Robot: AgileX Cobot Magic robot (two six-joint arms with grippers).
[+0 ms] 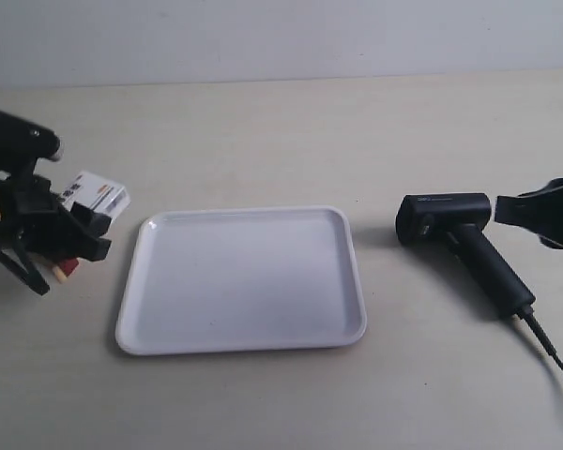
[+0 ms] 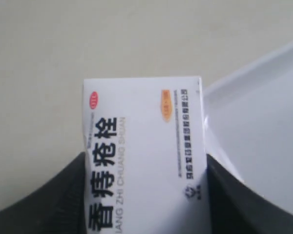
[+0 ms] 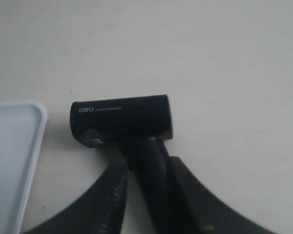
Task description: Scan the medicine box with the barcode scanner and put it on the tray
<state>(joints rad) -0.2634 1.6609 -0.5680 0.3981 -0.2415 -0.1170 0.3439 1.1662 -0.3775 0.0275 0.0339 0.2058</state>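
The medicine box point(image 1: 97, 198) is a white carton with dark print. It sits pinched between the black fingers of my left gripper point(image 1: 80, 221), the arm at the exterior view's left, just left of the tray point(image 1: 244, 281). In the left wrist view the medicine box point(image 2: 144, 156) fills the gap of my left gripper point(image 2: 146, 163), both pads pressed on its sides. The black barcode scanner point(image 1: 455, 234) lies on the table right of the tray. My right gripper point(image 3: 149, 165) is still in the air to the right of the barcode scanner point(image 3: 121, 116), clear of its slanted handle, and is partly open.
The scanner's black cable point(image 1: 554, 352) trails toward the front right corner. A tray corner point(image 3: 14, 146) shows beside the scanner head, and the tray's rim point(image 2: 254, 73) lies just past the held box. The beige table point(image 1: 263, 131) runs back to a pale wall.
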